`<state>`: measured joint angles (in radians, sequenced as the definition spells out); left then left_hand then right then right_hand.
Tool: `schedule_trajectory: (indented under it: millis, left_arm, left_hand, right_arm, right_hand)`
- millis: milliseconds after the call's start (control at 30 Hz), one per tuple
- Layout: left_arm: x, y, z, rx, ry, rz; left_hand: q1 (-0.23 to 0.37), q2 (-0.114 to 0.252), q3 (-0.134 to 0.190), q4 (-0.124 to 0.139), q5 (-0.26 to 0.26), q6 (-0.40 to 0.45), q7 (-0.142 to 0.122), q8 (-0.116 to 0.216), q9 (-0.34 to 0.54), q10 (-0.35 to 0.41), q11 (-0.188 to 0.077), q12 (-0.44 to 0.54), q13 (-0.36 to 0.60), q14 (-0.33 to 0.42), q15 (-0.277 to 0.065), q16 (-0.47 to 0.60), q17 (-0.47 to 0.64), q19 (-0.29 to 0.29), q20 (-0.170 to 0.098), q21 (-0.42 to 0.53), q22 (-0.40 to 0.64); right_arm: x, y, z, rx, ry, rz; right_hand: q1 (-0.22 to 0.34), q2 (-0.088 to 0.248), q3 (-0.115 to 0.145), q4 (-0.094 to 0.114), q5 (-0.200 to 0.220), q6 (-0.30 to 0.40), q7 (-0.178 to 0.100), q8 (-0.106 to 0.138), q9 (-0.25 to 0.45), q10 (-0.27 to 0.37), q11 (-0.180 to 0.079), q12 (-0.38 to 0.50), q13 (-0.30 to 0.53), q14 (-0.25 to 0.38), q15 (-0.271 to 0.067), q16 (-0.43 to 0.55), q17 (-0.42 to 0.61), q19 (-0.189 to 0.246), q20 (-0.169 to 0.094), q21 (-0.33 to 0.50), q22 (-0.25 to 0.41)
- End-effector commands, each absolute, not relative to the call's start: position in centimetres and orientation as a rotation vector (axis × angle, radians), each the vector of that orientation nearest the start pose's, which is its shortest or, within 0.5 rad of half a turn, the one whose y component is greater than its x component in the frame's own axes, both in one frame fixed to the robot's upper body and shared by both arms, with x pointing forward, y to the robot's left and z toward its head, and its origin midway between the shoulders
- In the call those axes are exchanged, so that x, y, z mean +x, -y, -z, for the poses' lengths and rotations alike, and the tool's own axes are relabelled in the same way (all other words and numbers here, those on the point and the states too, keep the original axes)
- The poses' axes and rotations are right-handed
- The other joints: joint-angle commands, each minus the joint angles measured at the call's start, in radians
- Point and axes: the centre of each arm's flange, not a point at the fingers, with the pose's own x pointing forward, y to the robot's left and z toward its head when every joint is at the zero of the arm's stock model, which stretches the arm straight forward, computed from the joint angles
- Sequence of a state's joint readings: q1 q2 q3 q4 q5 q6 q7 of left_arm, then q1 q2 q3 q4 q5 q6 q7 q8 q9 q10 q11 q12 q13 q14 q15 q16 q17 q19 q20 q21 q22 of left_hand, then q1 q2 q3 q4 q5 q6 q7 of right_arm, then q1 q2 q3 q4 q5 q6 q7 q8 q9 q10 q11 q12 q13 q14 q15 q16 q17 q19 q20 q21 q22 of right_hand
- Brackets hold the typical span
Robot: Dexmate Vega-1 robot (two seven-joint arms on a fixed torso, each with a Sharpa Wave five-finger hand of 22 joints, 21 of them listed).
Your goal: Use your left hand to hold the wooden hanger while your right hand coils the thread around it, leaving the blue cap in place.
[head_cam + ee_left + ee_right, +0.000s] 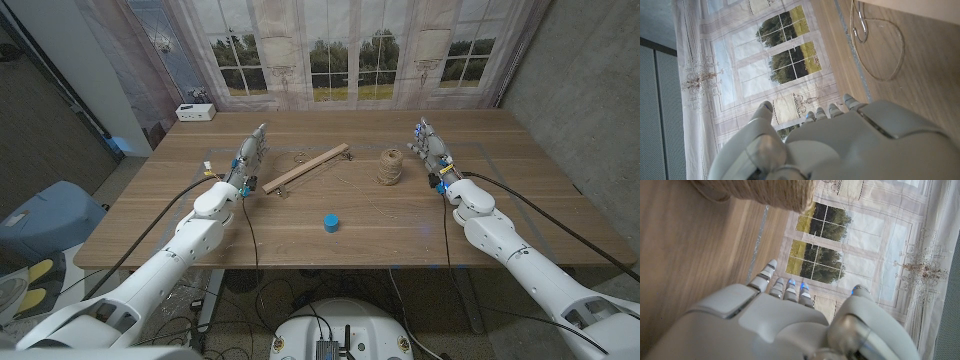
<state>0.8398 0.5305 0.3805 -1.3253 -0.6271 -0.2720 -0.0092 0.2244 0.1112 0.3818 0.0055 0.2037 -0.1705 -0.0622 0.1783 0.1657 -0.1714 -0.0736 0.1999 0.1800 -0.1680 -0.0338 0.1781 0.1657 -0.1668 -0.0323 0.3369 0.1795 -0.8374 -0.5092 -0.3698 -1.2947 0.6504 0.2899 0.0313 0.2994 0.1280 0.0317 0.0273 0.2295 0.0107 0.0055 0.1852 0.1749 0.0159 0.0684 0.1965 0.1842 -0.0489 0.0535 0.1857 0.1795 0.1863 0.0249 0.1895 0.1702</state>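
Note:
A long wooden hanger bar [307, 168] lies slantwise on the table, just right of my left hand [248, 159]. Thin thread trails loosely from the bar's far end [300, 158] toward a spool of brown twine [390, 166] standing upright. The spool's side [760, 192] and a loop of thread [880, 42] appear in the wrist views. My right hand [431, 148] stands to the spool's right, apart from it. Both hands hold nothing, their fingers straight and pointing away from me. A small blue cap [329, 223] sits nearer my side, between the arms.
A white box [195, 112] sits at the table's far left corner. A curtain printed with windows [340, 50] hangs behind the table. Bare wood [400, 235] lies around the cap.

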Motion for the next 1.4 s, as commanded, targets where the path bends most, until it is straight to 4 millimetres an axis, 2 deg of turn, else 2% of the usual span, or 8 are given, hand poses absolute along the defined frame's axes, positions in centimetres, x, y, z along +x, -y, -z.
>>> schedule_trajectory:
  millis: [33, 567, 600, 667, 700, 833, 1033, 1400]
  left_arm:
    - [64.6, -28.9, 1.7, 0.113, 0.569, 0.131]
    - [63.4, -28.5, 0.9, 0.353, 0.519, 0.03]
    - [63.3, -28.4, 0.8, 0.367, 0.516, 0.024]
    - [63.1, -28.3, 0.6, 0.395, 0.509, 0.014]
    - [63.0, -28.3, 0.6, 0.409, 0.504, 0.007]
    - [62.6, -27.9, 0.3, 0.461, 0.491, -0.015]
    - [62.1, -27.5, 0.1, 0.522, 0.478, -0.049]
    - [61.1, -26.4, -0.1, 0.634, 0.441, -0.099]
  left_hand:
    - [0.014, 0.0, 0.005, -0.005, 0.003, -0.11, -0.007, 0.007, 0.005, -0.144, 0.002, 0.007, 0.003, -0.15, -0.014, 0.006, 0.005, -0.03, 0.002, 0.004, 0.004]
    - [0.04, 0.013, 0.014, -0.031, 0.001, -0.072, -0.038, 0.008, 0.007, -0.119, 0.001, 0.008, 0.004, -0.116, 0.003, 0.007, 0.006, -0.006, 0.04, -0.007, 0.005]
    - [0.043, 0.014, 0.015, -0.033, 0.0, -0.071, -0.037, 0.008, 0.007, -0.112, 0.012, 0.011, 0.004, -0.111, 0.008, 0.008, 0.006, -0.003, 0.049, -0.008, 0.006]
    - [0.045, 0.015, 0.016, -0.035, 0.0, -0.069, -0.038, 0.008, 0.007, -0.111, -0.004, 0.01, 0.005, -0.104, 0.019, 0.009, 0.006, -0.001, 0.06, -0.009, 0.006]
    - [0.047, 0.016, 0.016, -0.038, -0.001, -0.067, -0.039, 0.007, 0.008, -0.111, 0.015, 0.009, 0.005, -0.101, 0.025, 0.009, 0.007, 0.001, 0.072, -0.011, 0.007]
    - [0.051, 0.017, 0.018, -0.042, -0.003, -0.063, -0.041, 0.007, 0.008, -0.113, 0.02, 0.007, 0.006, -0.081, 0.059, 0.013, 0.009, 0.005, 0.112, -0.014, 0.009]
    - [0.061, 0.029, 0.026, -0.048, -0.004, -0.04, -0.028, 0.014, 0.009, -0.091, 0.049, 0.014, 0.007, -0.058, 0.083, 0.017, 0.01, 0.018, 0.142, -0.013, 0.011]
    - [0.108, 0.069, 0.067, -0.066, -0.008, -0.012, -0.004, 0.018, 0.01, -0.061, 0.06, 0.021, 0.008, -0.031, 0.097, 0.017, 0.009, 0.038, 0.163, -0.012, 0.012]
  right_arm:
    - [65.3, 29.3, 3.1, 0.052, 0.592, -0.199]
    - [65.1, 29.4, 3.8, 0.061, 0.59, -0.198]
    - [65.1, 29.4, 3.8, 0.062, 0.589, -0.199]
    - [65.1, 29.4, 3.9, 0.064, 0.589, -0.2]
    - [65.1, 29.4, 4.0, 0.064, 0.589, -0.2]
    - [65.0, 29.6, 4.1, 0.066, 0.591, -0.2]
    - [64.9, 29.8, 4.5, 0.072, 0.588, -0.199]
    - [64.7, 30.3, 5.0, 0.081, 0.585, -0.202]
  right_hand:
    - [0.01, 0.0, 0.0, 0.007, 0.005, 0.002, 0.005, 0.004, 0.004, -0.001, 0.008, 0.003, 0.004, -0.006, 0.005, 0.006, 0.004, 0.008, 0.003, 0.004, 0.002]
    - [0.01, 0.0, 0.001, 0.006, 0.004, 0.005, 0.002, 0.005, 0.004, 0.003, 0.01, 0.004, 0.005, -0.003, 0.008, 0.006, 0.005, 0.007, 0.006, 0.004, 0.002]
    - [0.01, 0.0, 0.001, 0.006, 0.004, 0.005, 0.002, 0.004, 0.004, 0.003, 0.01, 0.004, 0.005, -0.004, 0.009, 0.006, 0.005, 0.007, 0.006, 0.004, 0.002]
    - [0.01, 0.0, 0.002, 0.006, 0.004, 0.005, 0.003, 0.005, 0.004, 0.003, 0.011, 0.004, 0.005, -0.003, 0.01, 0.007, 0.005, 0.007, 0.006, 0.004, 0.002]
    - [0.01, 0.0, 0.002, 0.006, 0.004, 0.005, 0.002, 0.005, 0.004, 0.003, 0.012, 0.004, 0.005, -0.003, 0.01, 0.007, 0.005, 0.007, 0.006, 0.004, 0.002]
    - [0.01, 0.0, 0.002, 0.006, 0.003, 0.006, 0.001, 0.005, 0.004, 0.003, 0.013, 0.004, 0.005, -0.003, 0.008, 0.007, 0.005, 0.007, 0.006, 0.004, 0.002]
    - [0.01, 0.001, 0.002, 0.006, 0.003, 0.009, 0.001, 0.005, 0.004, 0.004, 0.012, 0.004, 0.005, -0.002, 0.009, 0.007, 0.005, 0.007, 0.006, 0.004, 0.002]
    - [0.01, 0.002, 0.004, 0.005, 0.002, 0.013, -0.001, 0.006, 0.004, 0.01, 0.015, 0.005, 0.005, 0.003, 0.009, 0.008, 0.005, 0.01, 0.007, 0.005, 0.002]
